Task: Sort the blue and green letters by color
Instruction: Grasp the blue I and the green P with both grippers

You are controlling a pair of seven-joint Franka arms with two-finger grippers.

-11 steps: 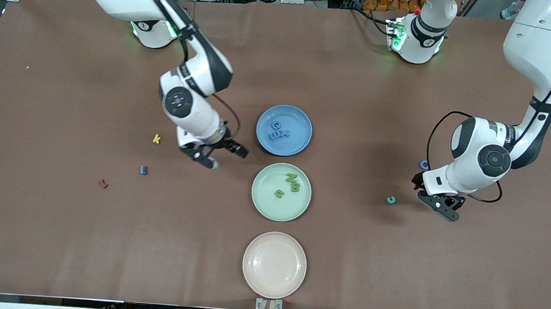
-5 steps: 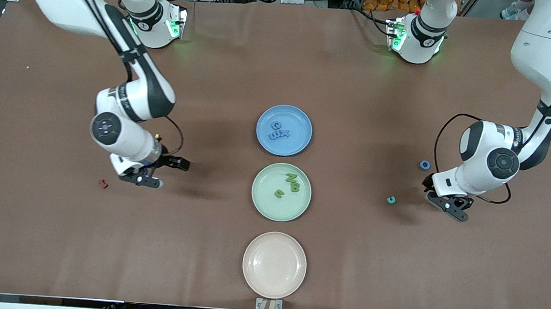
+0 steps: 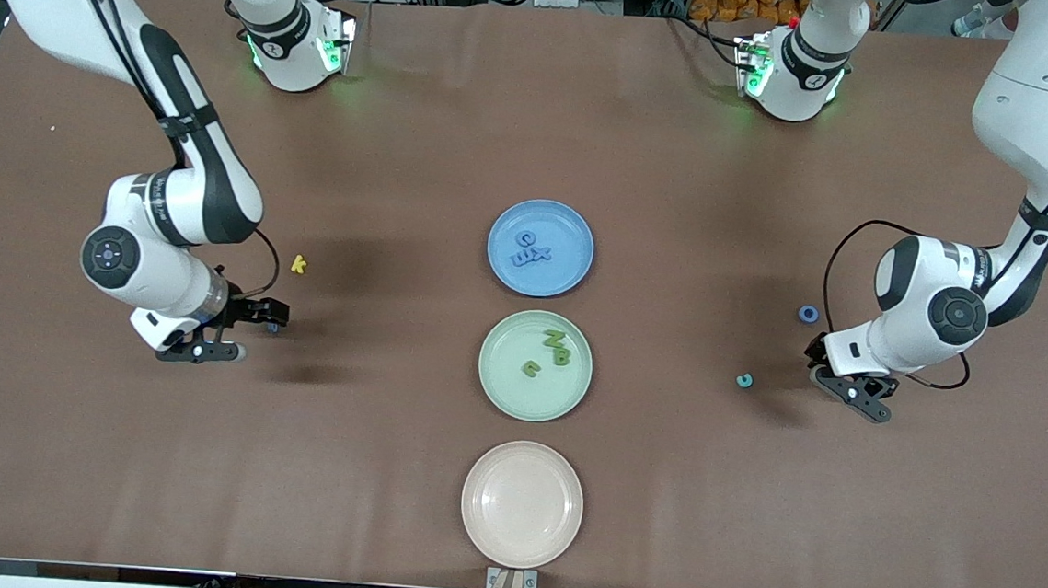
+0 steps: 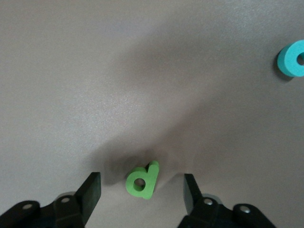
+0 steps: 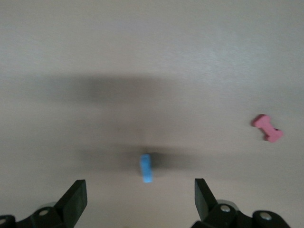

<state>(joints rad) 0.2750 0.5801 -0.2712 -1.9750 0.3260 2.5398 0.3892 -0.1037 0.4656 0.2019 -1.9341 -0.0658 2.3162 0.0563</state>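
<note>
Brown table (image 3: 676, 489). Right gripper (image 3: 240, 329) spread wide, low over a blue letter (image 5: 147, 168) lying between its fingers; a red piece (image 5: 267, 128) sits off to one side. Best to centre on the letter, drop straight, then close. Blue plate (image 3: 575, 228) holds blue letters (image 3: 530, 250), green plate (image 3: 503, 389) green ones (image 3: 556, 346); pale plate (image 3: 519, 543) bare. Left gripper (image 3: 854, 391) wide, a green letter (image 4: 142, 179), possibly a "d", between its fingers.
</note>
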